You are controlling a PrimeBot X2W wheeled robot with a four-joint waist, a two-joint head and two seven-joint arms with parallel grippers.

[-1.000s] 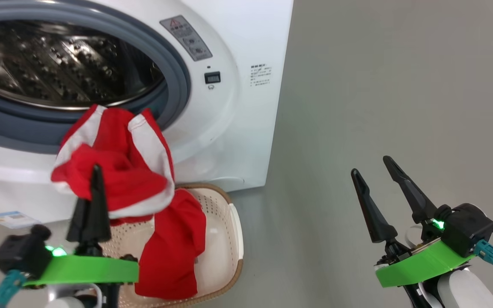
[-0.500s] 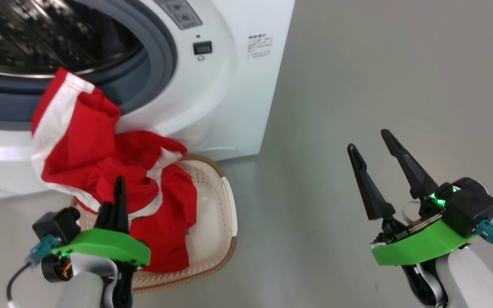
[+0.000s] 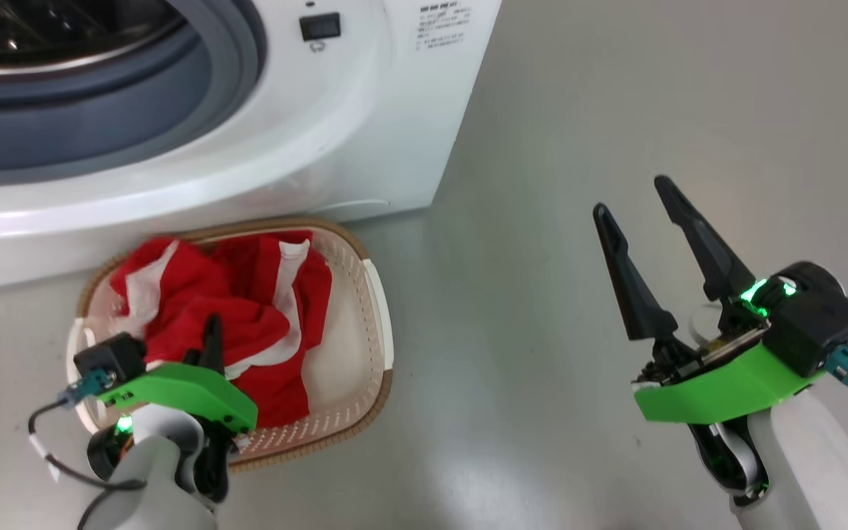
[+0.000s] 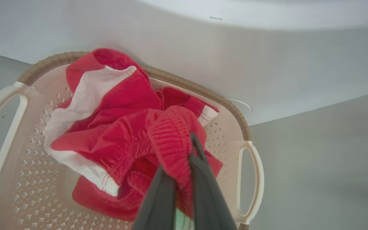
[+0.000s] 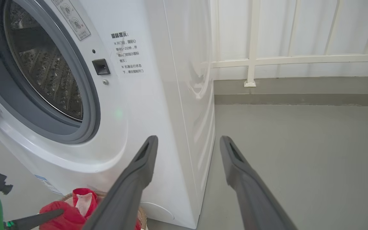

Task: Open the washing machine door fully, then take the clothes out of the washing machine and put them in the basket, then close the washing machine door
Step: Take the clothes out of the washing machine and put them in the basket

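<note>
**Red clothes in the basket, left gripper clamped on a fold**

The smooth, faintly glossy grey floor (image 3: 578, 110) runs back to a low grey kerb (image 5: 299, 92) under a white metal railing (image 5: 250, 60). The big white front-loading washing machine (image 3: 365, 147) stands on this floor, and its grey rubber gasket (image 3: 236, 66) is uncovered.

The small cream perforated plastic basket with a brown woven-look rim (image 3: 366, 408) stands upright on the floor just in front of the machine's foot. Its long axis, from one white handle to the other, runs roughly along the washer's front.

The bright red clothes with white stripes (image 3: 188, 291) lie crumpled inside the basket, heaped from the far left corner toward the near middle.

The left gripper (image 3: 210, 335) points down into the basket, its fingers pinched together on a ribbed red fold. The right gripper (image 3: 631, 197) hangs well to the right over bare floor, with its fingers spread apart and nothing between them.
</note>
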